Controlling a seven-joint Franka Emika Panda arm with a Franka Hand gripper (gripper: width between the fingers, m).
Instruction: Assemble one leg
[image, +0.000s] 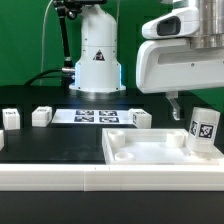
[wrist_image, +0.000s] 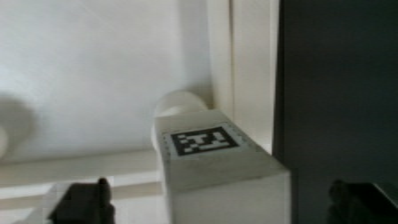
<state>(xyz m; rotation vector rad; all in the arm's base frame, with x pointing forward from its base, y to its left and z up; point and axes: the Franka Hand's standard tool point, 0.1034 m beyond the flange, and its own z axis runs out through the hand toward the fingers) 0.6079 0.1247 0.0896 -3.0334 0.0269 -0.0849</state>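
A leg (image: 204, 131), a small white post with a black-and-white tag on its face, stands upright at the exterior view's right, in the corner of the large flat white square piece with a raised rim (image: 140, 157). My gripper (image: 183, 108) hangs just above and slightly behind the leg's top. In the wrist view the leg (wrist_image: 222, 160) lies between my two dark fingertips (wrist_image: 84, 200), which stand wide apart and clear of it. The gripper (wrist_image: 217, 205) is open and holds nothing.
Four more white legs lie on the black table: three at the exterior view's left (image: 10, 118) (image: 41, 116) and one near the middle (image: 140, 119). The marker board (image: 97, 115) lies behind them, before the robot base (image: 97, 60).
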